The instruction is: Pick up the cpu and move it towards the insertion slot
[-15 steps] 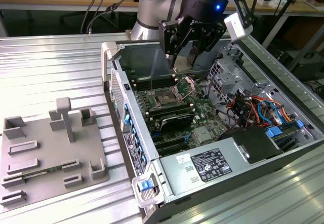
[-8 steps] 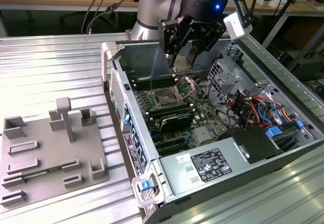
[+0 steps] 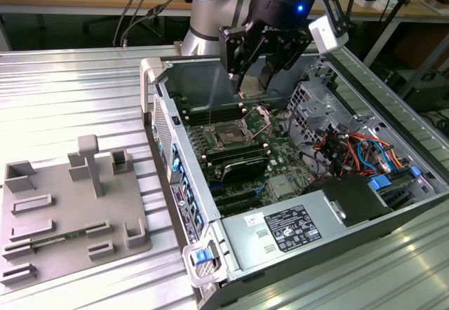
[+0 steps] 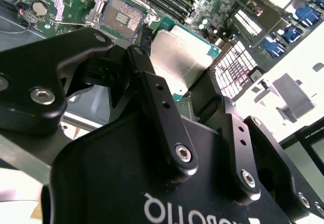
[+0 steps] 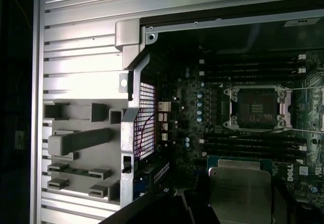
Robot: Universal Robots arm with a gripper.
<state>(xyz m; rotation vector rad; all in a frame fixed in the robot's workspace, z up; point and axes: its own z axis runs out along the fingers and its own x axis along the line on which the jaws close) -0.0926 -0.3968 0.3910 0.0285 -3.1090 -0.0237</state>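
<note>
My gripper [image 3: 253,84] hangs inside the open computer case, shut on the cpu [image 3: 257,78], a flat silvery square chip with a thin greenish rim. Both wrist views show the cpu [image 4: 183,57] [image 5: 241,191] clamped by its edges between the black fingers [image 4: 152,89]. The insertion slot [image 3: 231,137], a square socket with a dark centre and a shiny metal frame, lies open on the green motherboard, below the held chip and towards the exterior view's left. Its frame stands hinged up beside it [image 3: 256,119]. The socket [image 4: 124,15] [image 5: 256,107] is uncovered in both wrist views.
A grey fixture plate [image 3: 70,212] with raised holders lies on the ribbed metal table at the exterior view's left. The case walls [image 3: 165,113], long black memory slots [image 3: 242,157], a power supply [image 3: 295,227] and a drive cage with coloured cables [image 3: 351,145] surround the socket.
</note>
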